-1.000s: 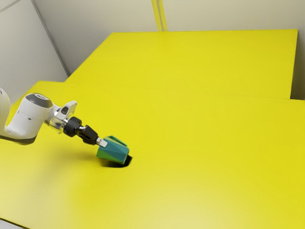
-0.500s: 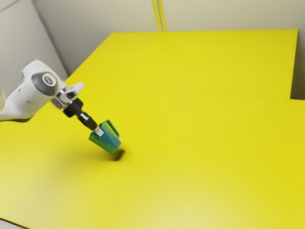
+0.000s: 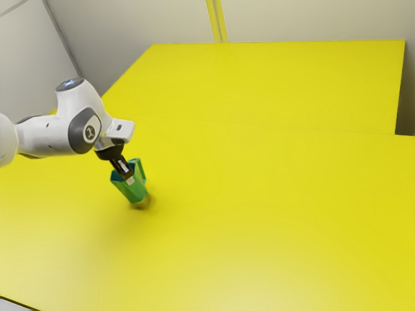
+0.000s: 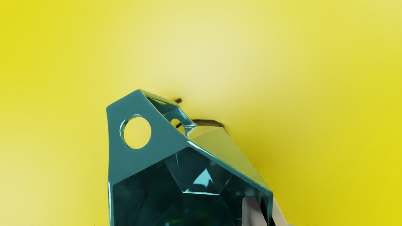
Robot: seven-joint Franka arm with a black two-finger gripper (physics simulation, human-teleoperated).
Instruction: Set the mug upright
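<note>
My gripper points down and slightly toward the exterior view's right, shut on the wall of the teal-green mug. The mug tilts, its opening up toward the hand and its base lower, close above the table with a shadow beneath. In the wrist view one fingertip is inside the mug and the other outside, the gripper pinching the wall between them. The handle, with a round hole through it, lies on the side away from the pinched wall.
The yellow table spreads around the mug. Behind it is another yellow surface, with a pale wall beyond.
My hand has swung to a steeper, more downward angle and moved toward the exterior view's left. The held mug has gone with it, turning from nearly lying to a more upright tilt.
</note>
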